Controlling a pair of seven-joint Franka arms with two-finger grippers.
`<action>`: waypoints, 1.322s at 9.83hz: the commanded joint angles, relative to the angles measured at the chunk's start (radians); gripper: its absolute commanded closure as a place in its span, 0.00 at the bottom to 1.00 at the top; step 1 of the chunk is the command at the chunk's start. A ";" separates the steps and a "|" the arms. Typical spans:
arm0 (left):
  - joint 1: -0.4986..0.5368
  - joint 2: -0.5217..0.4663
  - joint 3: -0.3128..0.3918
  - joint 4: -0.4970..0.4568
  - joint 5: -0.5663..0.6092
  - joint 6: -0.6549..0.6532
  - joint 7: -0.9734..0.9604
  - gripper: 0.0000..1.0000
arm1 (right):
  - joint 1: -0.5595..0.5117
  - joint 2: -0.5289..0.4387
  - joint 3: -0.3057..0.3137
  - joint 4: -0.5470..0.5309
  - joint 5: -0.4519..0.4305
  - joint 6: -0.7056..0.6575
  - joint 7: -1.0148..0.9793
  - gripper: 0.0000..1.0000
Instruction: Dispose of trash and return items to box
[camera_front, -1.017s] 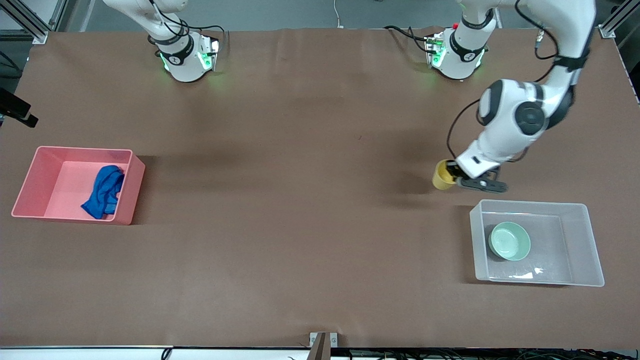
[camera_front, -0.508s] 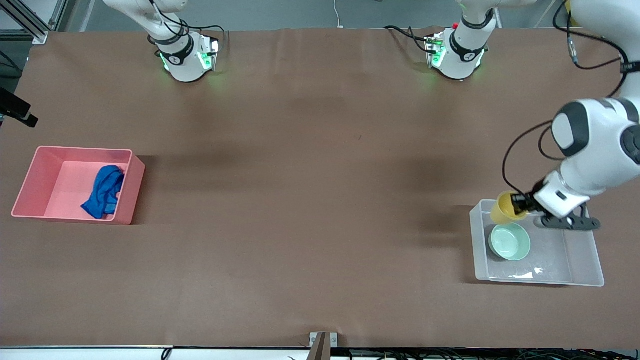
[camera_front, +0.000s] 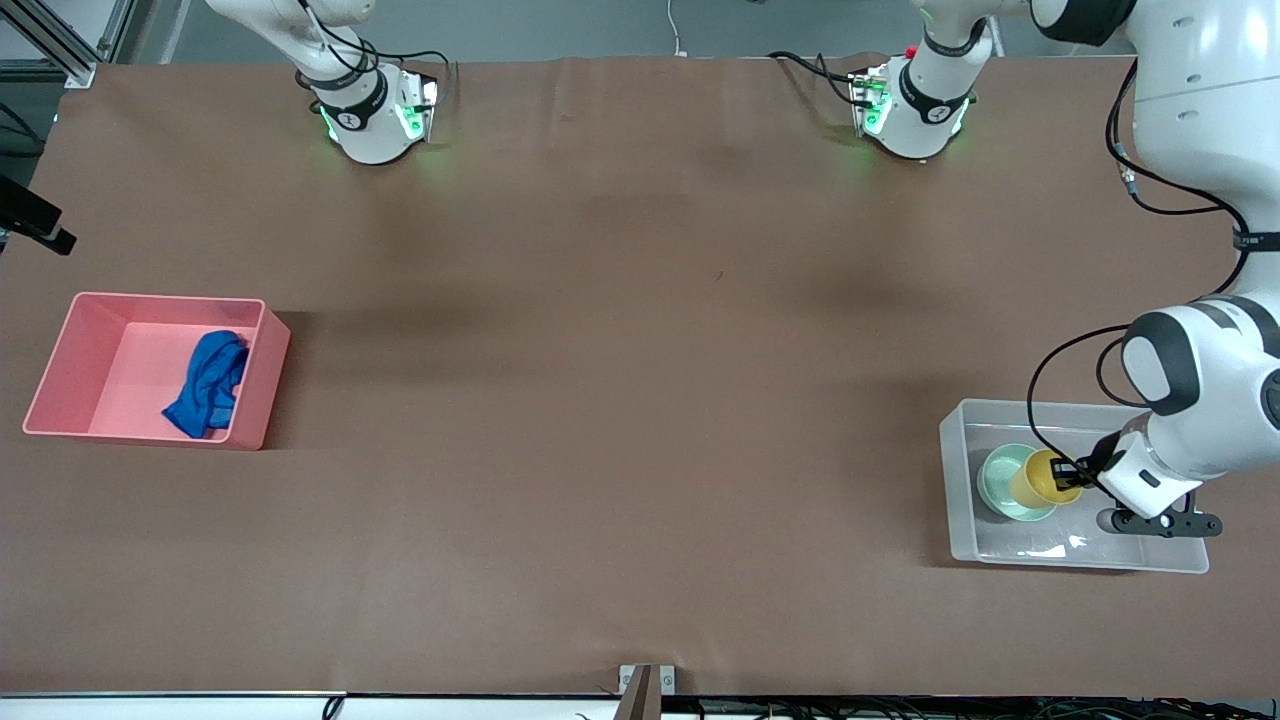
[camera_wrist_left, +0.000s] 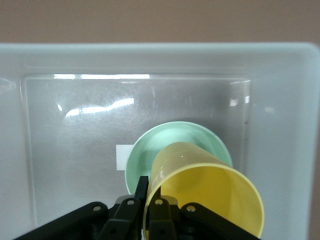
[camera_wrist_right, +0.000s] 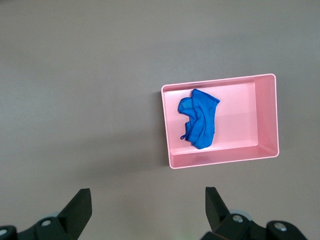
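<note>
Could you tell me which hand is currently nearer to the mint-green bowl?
The left hand: it holds the yellow cup right over the mint-green bowl in the clear box. The right hand waits open, high up, looking down on the pink bin.

The tilted yellow plastic cup covers part of the pale mint-green round bowl in the translucent clear plastic tub, and in the left wrist view the cup's lower edge and the left gripper run off the picture. The bowl overlaps one edge of the small white square label on the tub floor. In the right wrist view the right gripper shows only its two spread fingers, the rest cut off, and the right arm in the front view leaves the picture above its base.
</note>
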 joint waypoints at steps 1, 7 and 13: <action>-0.004 0.043 0.007 -0.011 -0.018 -0.014 0.019 0.95 | -0.001 0.002 0.000 0.008 -0.001 -0.009 -0.009 0.00; -0.005 -0.119 0.008 -0.045 -0.012 -0.041 0.038 0.01 | -0.001 0.002 0.000 0.008 -0.001 -0.011 -0.009 0.00; -0.013 -0.659 -0.047 -0.286 0.113 -0.292 -0.007 0.00 | -0.001 0.002 0.000 0.008 -0.001 -0.012 -0.009 0.00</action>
